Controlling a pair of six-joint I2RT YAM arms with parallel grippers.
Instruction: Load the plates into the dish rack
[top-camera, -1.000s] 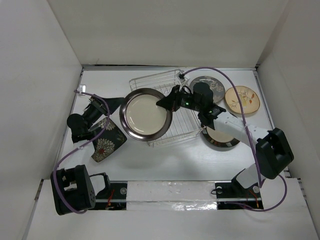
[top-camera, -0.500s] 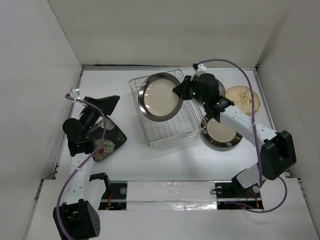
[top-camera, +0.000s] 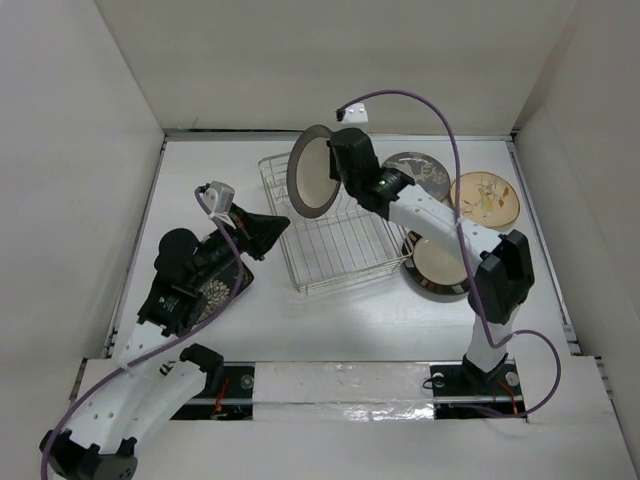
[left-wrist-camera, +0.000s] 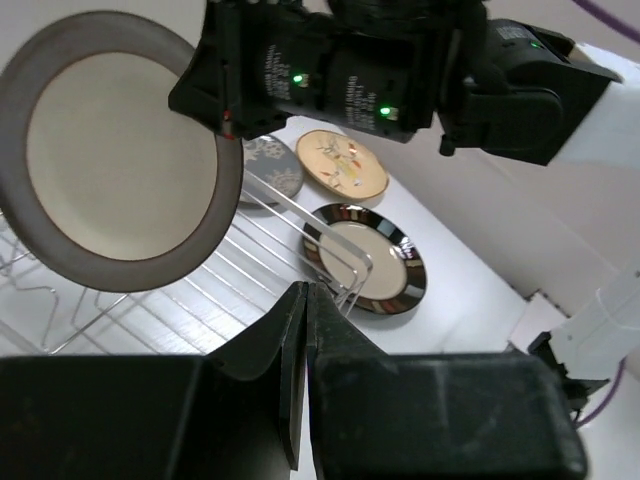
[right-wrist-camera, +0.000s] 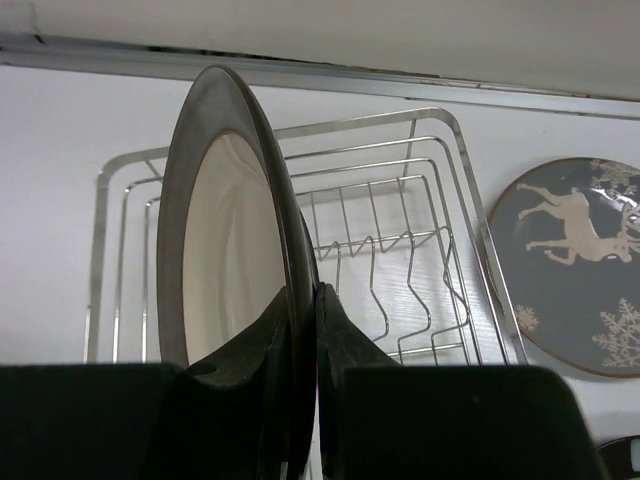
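Note:
My right gripper (top-camera: 338, 172) is shut on the rim of a dark-rimmed plate (top-camera: 312, 172) with a cream centre, held upright on edge over the back of the dish rack (top-camera: 340, 245). In the right wrist view the fingers (right-wrist-camera: 305, 295) pinch the plate (right-wrist-camera: 225, 250) above the rack's prongs (right-wrist-camera: 400, 260). My left gripper (top-camera: 273, 222) is shut with nothing in it, just left of the rack; its tips (left-wrist-camera: 305, 292) face the held plate (left-wrist-camera: 120, 150). The black square floral plate (top-camera: 215, 290) lies partly under the left arm.
Right of the rack lie the grey deer plate (top-camera: 425, 175), the tan plate (top-camera: 485, 200) and a second dark-rimmed plate (top-camera: 440, 265), which touches the rack's right side. White walls close in the table on three sides.
The right arm has carried the plate from flat over the rack's left side to upright at its back. The left gripper has shut and swung right, off the square plate, toward the rack.

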